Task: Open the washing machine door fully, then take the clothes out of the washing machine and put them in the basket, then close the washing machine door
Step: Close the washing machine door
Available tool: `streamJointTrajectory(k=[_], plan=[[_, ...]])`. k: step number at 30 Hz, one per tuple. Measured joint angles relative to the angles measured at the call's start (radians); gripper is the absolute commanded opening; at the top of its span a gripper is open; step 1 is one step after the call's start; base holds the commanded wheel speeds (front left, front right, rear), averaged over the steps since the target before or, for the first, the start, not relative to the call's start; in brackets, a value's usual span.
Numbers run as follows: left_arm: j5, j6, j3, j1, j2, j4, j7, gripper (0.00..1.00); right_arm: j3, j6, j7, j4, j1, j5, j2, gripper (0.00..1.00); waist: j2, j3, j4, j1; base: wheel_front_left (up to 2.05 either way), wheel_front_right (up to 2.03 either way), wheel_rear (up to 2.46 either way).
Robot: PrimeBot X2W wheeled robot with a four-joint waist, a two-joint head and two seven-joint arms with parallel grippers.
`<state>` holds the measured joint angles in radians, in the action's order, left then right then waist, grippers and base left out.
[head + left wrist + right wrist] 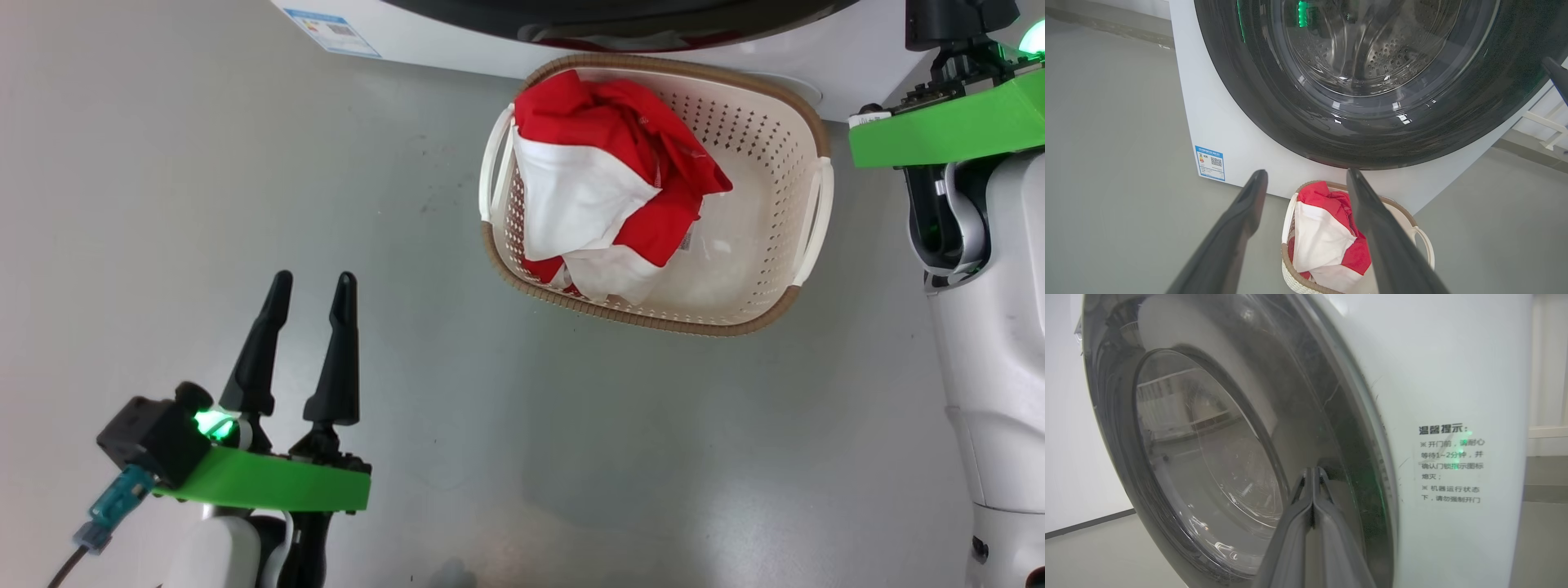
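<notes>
I am holding my left tool (314, 284) low and nearest to me, over the bare floor (204, 163), its two fingers standing wide apart and gripping nothing. Just beyond it the basket (751, 147) is sitting on the floor right in front of the washer (1229, 122). The clothes (596, 163) are lying inside it, bunched toward its left side, red with a white panel on top, leaving the right part of the basket bare. So I am judging the unloading as done: through the glass, from my left wrist, I am seeing only bare steel drum, though the rim is hiding the drum's lowest part, so I am not ruling out a stray piece. Farther on, the door (1274, 102) is lying across the washer's front, its black rim appearing to sit flat against the white face, so I am taking the closing to be at its end or nearly so. Farthest out I am holding my right tool (1312, 471), fingers shut tight together with nothing between them, its tips at the door's rim close to where it meets the white front; whether they are truly touching I am not able to tell. What I am reckoning is left: making sure the latch is caught, which I am not able to see, and drawing the right arm away.
</notes>
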<state>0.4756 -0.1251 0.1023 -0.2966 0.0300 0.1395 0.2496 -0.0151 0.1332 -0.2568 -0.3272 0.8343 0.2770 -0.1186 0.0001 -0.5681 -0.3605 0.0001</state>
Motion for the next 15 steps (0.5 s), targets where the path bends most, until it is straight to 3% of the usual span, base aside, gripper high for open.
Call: streamJointTrajectory(k=[15], plan=[[-0.013, 0.0, 0.0, 0.002, -0.004, 0.008, 0.0, 1.0, -0.049, -0.001, 0.0, 0.023, -0.07, 0.005, 0.02, 0.0, 0.0, 0.052, 0.02, -0.0001, 0.0, 0.0, 0.0]])
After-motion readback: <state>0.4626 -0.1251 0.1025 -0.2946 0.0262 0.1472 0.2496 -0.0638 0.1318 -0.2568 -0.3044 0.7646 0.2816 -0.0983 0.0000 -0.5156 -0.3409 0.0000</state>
